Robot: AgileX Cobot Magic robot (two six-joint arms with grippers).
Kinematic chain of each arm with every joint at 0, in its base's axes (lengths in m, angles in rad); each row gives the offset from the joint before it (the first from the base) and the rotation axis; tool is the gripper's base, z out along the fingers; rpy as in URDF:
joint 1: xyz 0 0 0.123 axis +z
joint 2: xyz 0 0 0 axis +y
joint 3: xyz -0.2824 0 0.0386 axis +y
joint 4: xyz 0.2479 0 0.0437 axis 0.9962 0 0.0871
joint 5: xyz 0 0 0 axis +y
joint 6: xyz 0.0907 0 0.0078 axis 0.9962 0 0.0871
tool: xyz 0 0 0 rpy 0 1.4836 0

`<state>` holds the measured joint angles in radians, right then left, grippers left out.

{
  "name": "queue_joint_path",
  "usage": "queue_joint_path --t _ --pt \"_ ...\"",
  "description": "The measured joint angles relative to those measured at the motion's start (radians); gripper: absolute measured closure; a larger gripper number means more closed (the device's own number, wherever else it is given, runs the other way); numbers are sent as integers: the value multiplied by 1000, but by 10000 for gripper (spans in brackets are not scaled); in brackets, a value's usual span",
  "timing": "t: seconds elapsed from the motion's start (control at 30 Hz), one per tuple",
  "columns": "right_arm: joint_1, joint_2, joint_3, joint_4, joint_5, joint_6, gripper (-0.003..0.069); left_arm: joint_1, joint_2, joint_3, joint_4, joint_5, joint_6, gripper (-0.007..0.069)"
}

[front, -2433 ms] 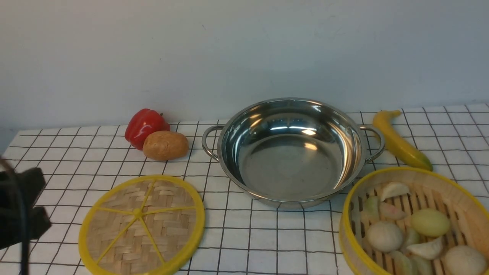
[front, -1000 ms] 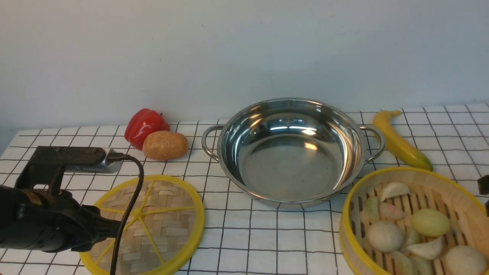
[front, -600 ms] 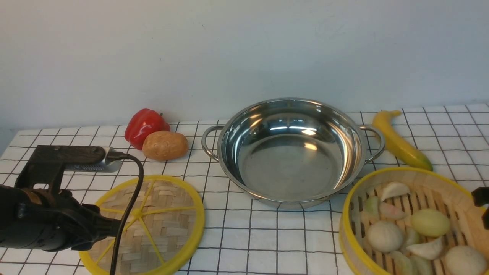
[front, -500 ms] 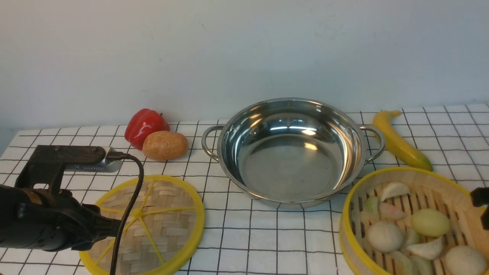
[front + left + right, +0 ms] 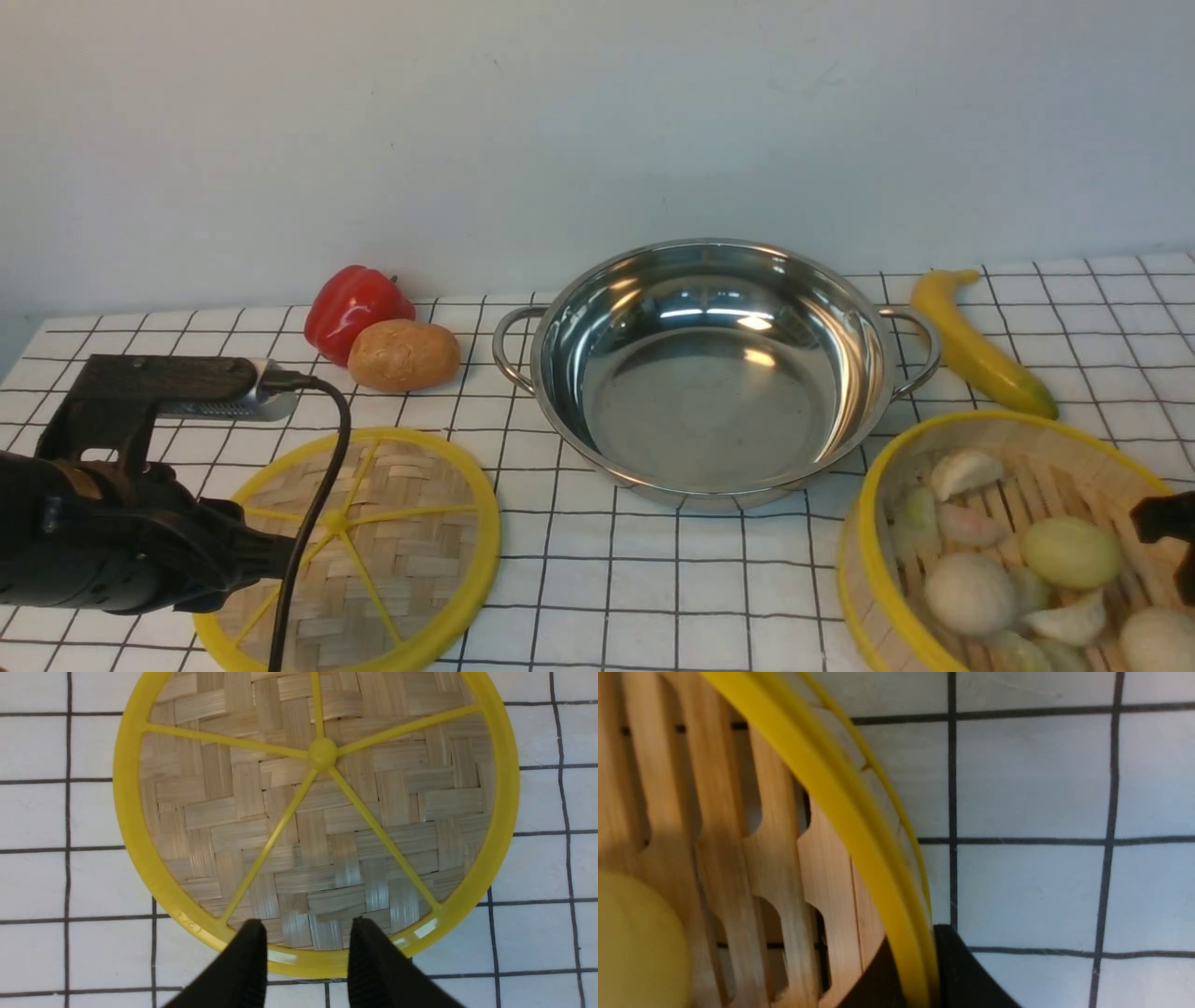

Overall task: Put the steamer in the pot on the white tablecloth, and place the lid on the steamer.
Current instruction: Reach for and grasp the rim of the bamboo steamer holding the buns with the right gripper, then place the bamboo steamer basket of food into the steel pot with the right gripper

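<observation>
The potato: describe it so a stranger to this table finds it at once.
Start at the steel pot in the middle of the checked tablecloth. Left of its left handle lie two vegetables. The potato is the dull brown oval one, in front of the glossy red pepper.

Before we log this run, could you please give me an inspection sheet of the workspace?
Surface: white tablecloth, black grid, lying flat.
Job's things: pot empty; steamer beside it, holding garlic and other vegetables; lid flat on the cloth.
Clutter: red pepper and potato left of the pot, banana right.
Grippers: left gripper open over the lid's rim; right gripper pinching the steamer's rim.
Cables: black cable crossing above the lid.
Surroundings: plain pale wall.
</observation>
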<state>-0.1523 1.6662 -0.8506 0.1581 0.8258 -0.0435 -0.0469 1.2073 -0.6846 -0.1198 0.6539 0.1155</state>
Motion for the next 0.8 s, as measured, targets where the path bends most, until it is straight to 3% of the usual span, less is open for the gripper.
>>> queue_joint_path --t 0.2,0.53,0.8 --pt "0 0 -9 -25 32 0 605 0 0 0 -1 0 0 384" --pt "0 -127 -118 -47 259 0 605 0 0 0 -1 0 0 384" --pt "19 -191 -201 42 349 -17 605 0 0 0 -1 0 0 384"
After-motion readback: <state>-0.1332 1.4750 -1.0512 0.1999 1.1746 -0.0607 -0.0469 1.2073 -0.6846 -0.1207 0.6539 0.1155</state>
